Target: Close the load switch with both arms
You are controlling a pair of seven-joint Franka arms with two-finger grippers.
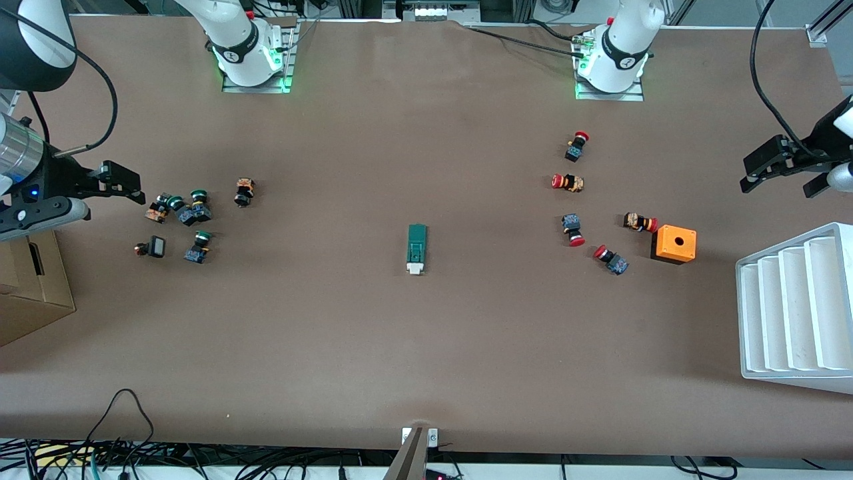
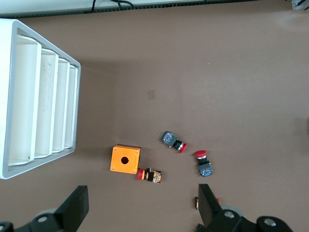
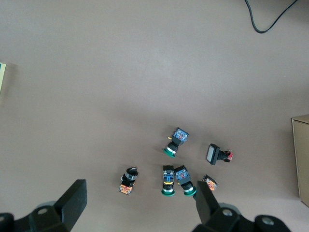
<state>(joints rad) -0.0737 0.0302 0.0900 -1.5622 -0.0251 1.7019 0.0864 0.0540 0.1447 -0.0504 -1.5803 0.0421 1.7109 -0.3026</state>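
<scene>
Approach is the step in hand: your load switch [image 1: 416,249] lies untouched mid-desk, while the left pincer [image 1: 780,172] and right pincer [image 1: 120,183], both spread and empty, hover over opposite desk ends, so bring both inward next.

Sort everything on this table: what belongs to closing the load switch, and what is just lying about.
For the job:
load switch, mid-table
left gripper, open, waiting
right gripper, open, waiting

Lying about:
red-capped buttons
green-capped buttons
orange box
white tray
cardboard box
</scene>
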